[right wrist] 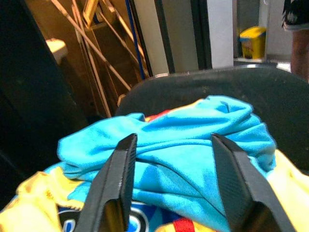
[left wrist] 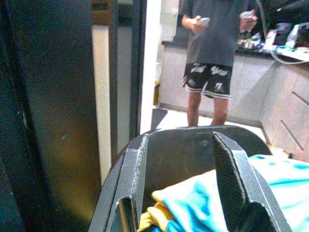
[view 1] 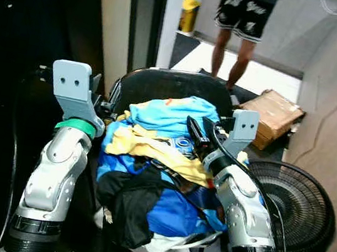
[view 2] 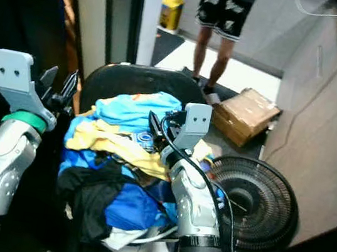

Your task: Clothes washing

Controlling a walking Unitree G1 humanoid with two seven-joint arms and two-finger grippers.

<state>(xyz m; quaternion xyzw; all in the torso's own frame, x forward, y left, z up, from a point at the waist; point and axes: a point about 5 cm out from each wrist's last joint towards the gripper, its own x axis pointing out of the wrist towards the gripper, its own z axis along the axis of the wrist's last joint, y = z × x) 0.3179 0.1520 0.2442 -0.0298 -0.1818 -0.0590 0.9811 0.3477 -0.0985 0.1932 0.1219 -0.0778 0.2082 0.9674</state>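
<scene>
Right gripper jaws were apart, hovering over the cyan shirt topping the clothes pile. Left gripper jaws were apart too, at the pile's left edge by the dark chair back. I saw a fan just right of the chair, a cardboard box behind it, and a person standing in the doorway beyond.

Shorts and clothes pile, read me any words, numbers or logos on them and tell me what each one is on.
"7": a white mark on the leg of the person's black shorts; it looks like this digit, not certain.
White lettering across the shorts: too blurred to read.
Round blue and white print on the yellow and blue garment in the clothes pile: too small to read.
Cardboard box: no readable text.
</scene>
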